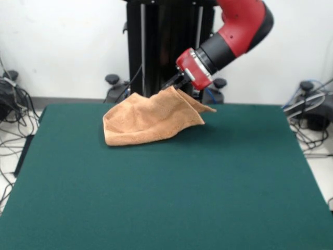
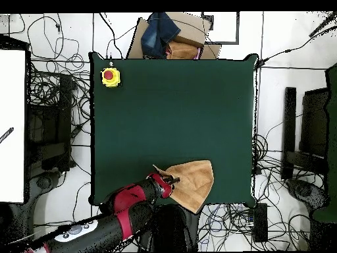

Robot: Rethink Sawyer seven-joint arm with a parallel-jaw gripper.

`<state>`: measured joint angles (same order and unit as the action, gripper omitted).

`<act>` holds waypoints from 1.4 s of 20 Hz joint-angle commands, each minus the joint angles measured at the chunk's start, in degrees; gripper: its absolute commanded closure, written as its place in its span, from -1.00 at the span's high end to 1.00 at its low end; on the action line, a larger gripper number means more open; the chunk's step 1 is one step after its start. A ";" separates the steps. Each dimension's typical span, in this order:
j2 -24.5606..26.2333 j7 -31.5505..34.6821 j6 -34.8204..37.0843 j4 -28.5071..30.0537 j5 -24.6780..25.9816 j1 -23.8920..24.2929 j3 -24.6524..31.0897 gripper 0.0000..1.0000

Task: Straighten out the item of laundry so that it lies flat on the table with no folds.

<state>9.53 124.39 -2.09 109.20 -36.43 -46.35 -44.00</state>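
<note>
1. Nearest in the front view is the table (image 1: 166, 198). Its top is dark green, matte and cloth-like, and most of it is bare.
2. Farther back, close to the far edge, lies the towel (image 1: 148, 122). It is peach-orange terry with a soft, fuzzy surface. It is folded over on itself in a rough wedge shape. Its wide left part rests on the table, and its right corner rises to a point.
3. At this raised corner is the gripper (image 1: 174, 84), at the end of the red and black arm (image 1: 229, 36). It seems to be closed on the corner and to hold it a little above the table, but the fingers are too small to see well.
4. In the overhead view a yellow box with a red button (image 2: 110, 77) stands in a corner of the table, well apart from the towel.
5. My judgement: the step in hand is the unfolding; the towel is not yet flat. The next move calls for a pull of the held corner away from the resting part, low over the table, so that the upper layer opens without dragging the whole towel.
</note>
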 commanded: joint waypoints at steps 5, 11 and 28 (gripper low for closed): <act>-4.23 3.09 1.61 -1.92 7.76 5.61 5.90 -1.00; -5.92 3.18 5.64 -1.72 11.71 4.58 4.89 -1.00; -3.86 7.48 13.75 -5.03 12.21 -0.49 3.90 -1.00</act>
<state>3.50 124.39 7.66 109.21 -24.78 -46.82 -44.03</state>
